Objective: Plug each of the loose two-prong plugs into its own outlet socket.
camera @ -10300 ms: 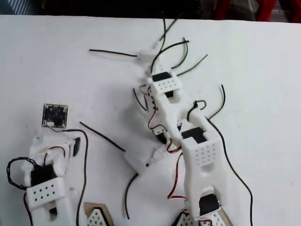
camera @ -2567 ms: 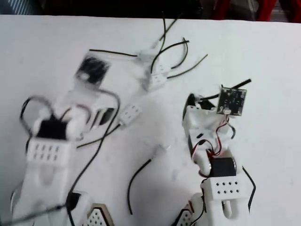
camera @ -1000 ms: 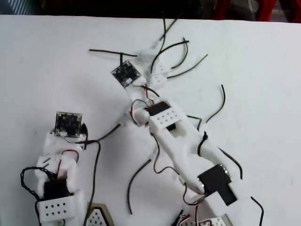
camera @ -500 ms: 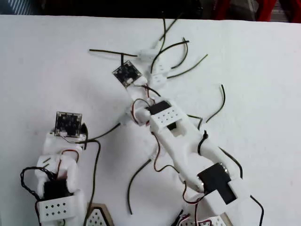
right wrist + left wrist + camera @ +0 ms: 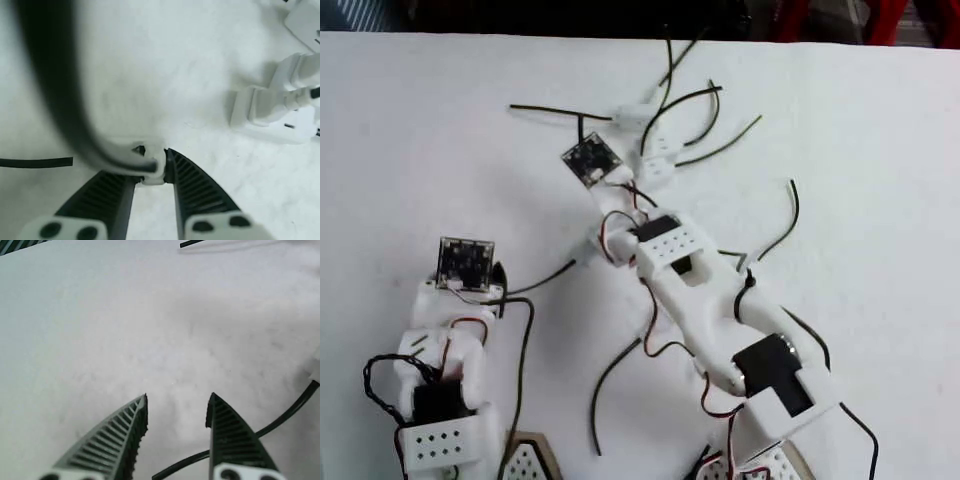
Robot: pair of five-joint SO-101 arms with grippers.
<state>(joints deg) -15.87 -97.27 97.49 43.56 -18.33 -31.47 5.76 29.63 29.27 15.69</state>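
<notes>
White table [image 5: 410, 120] with black cords [image 5: 596, 400] scattered; right gripper [image 5: 154, 151] pinches a white plug [image 5: 154, 172], prongs hidden; left gripper [image 5: 178, 396] stands wide.

White counter [image 5: 410, 130], white arms, black cords

The left end effector [image 5: 178, 396] and right end effector [image 5: 152, 151] have dark ribbed fingers. A white plug [image 5: 152, 170] on a black cord [image 5: 55, 85] sits between the right one's fingers, with white sockets [image 5: 270, 110] beyond. The right arm [image 5: 705, 300] is white with a dot-perforated plate [image 5: 672, 245], a black motor [image 5: 770, 365] and red wires [image 5: 610, 235].
</notes>
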